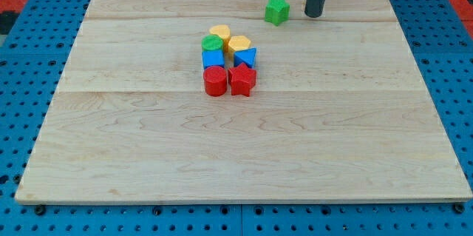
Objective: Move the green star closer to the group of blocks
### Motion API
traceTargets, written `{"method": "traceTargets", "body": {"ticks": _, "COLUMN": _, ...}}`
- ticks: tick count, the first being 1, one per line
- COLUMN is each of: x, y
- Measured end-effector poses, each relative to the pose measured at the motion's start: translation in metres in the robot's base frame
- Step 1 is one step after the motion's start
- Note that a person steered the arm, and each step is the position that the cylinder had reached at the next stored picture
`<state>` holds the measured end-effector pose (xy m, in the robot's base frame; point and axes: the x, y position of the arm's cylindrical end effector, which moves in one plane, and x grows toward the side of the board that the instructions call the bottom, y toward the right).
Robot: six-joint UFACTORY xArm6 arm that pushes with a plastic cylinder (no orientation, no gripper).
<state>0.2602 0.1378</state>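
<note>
My tip (314, 15) stands near the board's (244, 162) top edge, just right of the green star (277, 11); there are no jaws. 7 blocks are clustered well apart, toward the centre.

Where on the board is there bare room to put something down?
The whole wood below the red cylinder and red star, and both sides of the cluster, are bare. It is crowded only in the cluster itself.
</note>
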Motion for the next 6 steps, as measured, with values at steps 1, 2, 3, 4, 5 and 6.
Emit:
{"method": "traceTargets", "body": {"ticks": 1, "x": -0.012, "y": 0.0}}
{"method": "traceTargets", "body": {"ticks": 2, "x": -0.013, "y": -0.051}}
{"method": "traceTargets", "body": {"ticks": 3, "x": -0.001, "y": -0.128}}
{"method": "traceTargets", "body": {"ticks": 4, "x": 0.002, "y": -0.163}}
{"method": "traceTargets", "body": {"ticks": 5, "x": 0.004, "y": -0.191}}
{"method": "traceTargets", "body": {"ticks": 6, "x": -0.005, "y": -0.215}}
